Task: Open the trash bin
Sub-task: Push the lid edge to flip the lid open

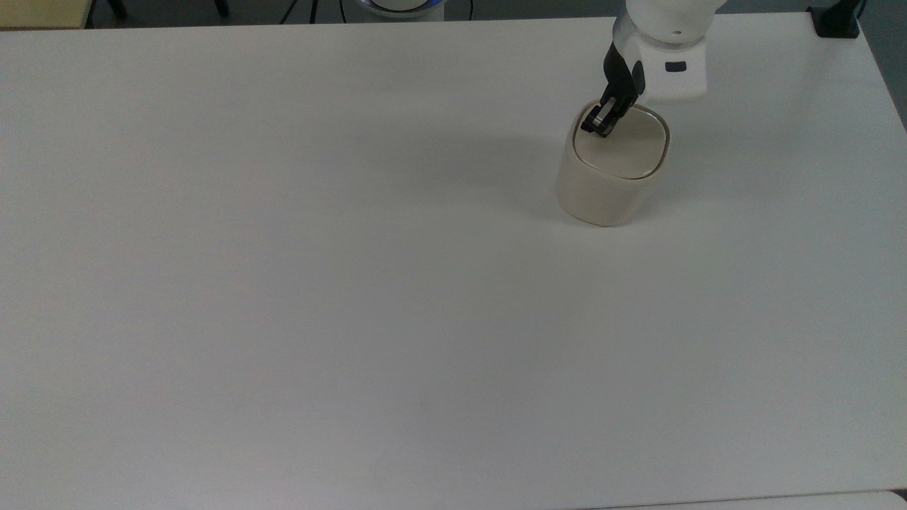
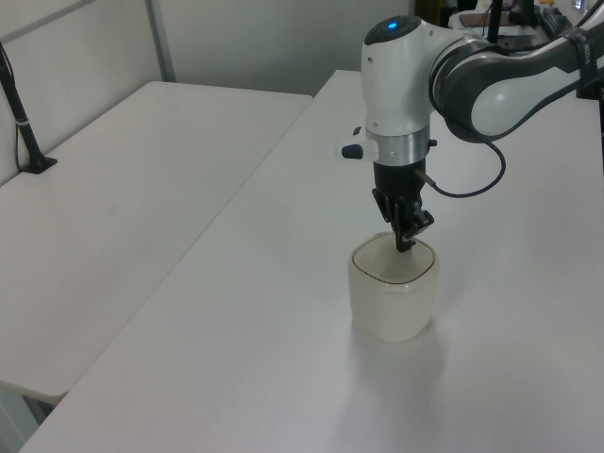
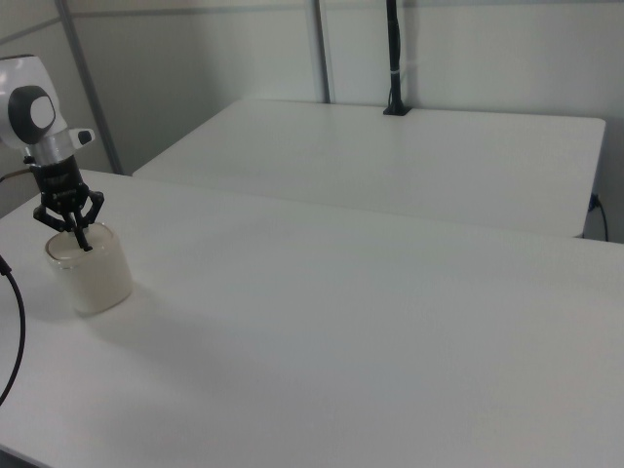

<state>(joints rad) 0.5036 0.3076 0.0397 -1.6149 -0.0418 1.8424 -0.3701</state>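
The trash bin (image 1: 608, 177) is a small cream rounded-square tub with a flat lid lying closed, standing on the white table toward the top view's upper right. It also appears as the bin (image 2: 394, 297) in the left view and the bin (image 3: 90, 271) at the right view's far left. My gripper (image 1: 594, 127) points straight down with its fingers shut together, tips on the lid's corner where the black button sits; the tips hide the button. In the left view the gripper (image 2: 405, 245) meets the lid's far edge, and its near edge in the right view.
The white table (image 1: 283, 283) stretches wide and bare around the bin. A second white table (image 2: 113, 198) stands beside it across a narrow gap, with a black post (image 2: 24, 123) clamped at its edge. The arm's cable (image 2: 472, 184) hangs behind the wrist.
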